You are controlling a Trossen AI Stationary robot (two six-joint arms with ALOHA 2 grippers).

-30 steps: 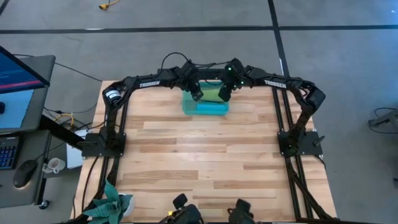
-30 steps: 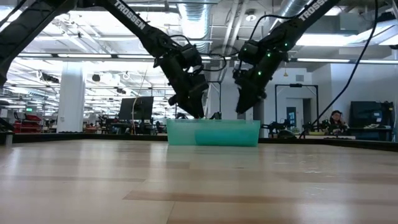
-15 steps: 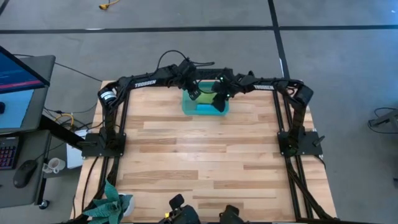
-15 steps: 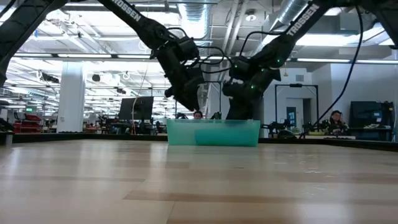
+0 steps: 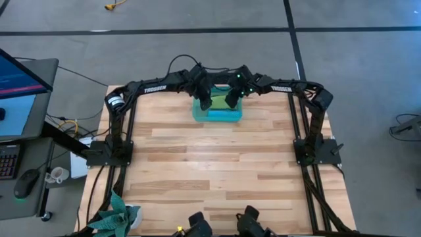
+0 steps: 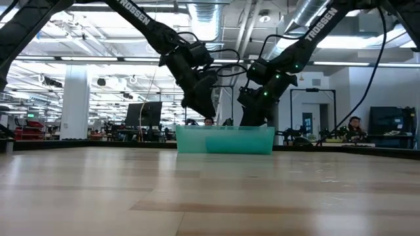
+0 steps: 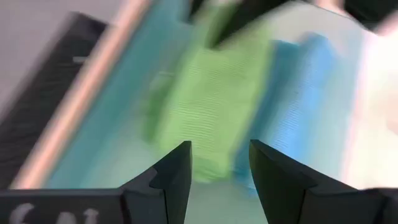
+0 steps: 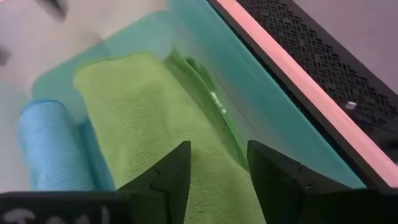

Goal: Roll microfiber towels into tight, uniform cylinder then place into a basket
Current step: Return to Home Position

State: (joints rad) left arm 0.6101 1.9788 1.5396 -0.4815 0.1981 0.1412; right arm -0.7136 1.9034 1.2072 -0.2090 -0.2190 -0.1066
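Note:
The teal basket (image 5: 197, 116) stands at the table's far edge and shows in the low view (image 6: 224, 139). In it lie the lime green towel (image 8: 143, 106), toward the far wall, and the rolled sky blue towel (image 8: 46, 143) beside it on the near side. Both also show in the left wrist view: the green towel (image 7: 208, 106) and the blue towel (image 7: 298, 99). My left gripper (image 7: 221, 165) is open above the basket's left part (image 5: 205, 102). My right gripper (image 8: 217, 165) is open low over the green towel at the basket's right part (image 6: 252, 120). My right gripper's open fingers (image 8: 168, 177) stand from above, slanting, over the green towel's right end (image 8: 205, 180) in the basket; I cannot tell whether they touch it. My left gripper touches nothing.
The table's wooden top (image 5: 217, 171) lies bare toward the near edge. A desk with a screen (image 5: 20, 79) stands off the table's left side. A dark frame edge (image 8: 311, 68) runs just beyond the basket's far wall.
My right gripper has gone down from above the basket to the level of its rim and a little toward the table's left, over the green towel. My left gripper has stayed above the basket's left part.

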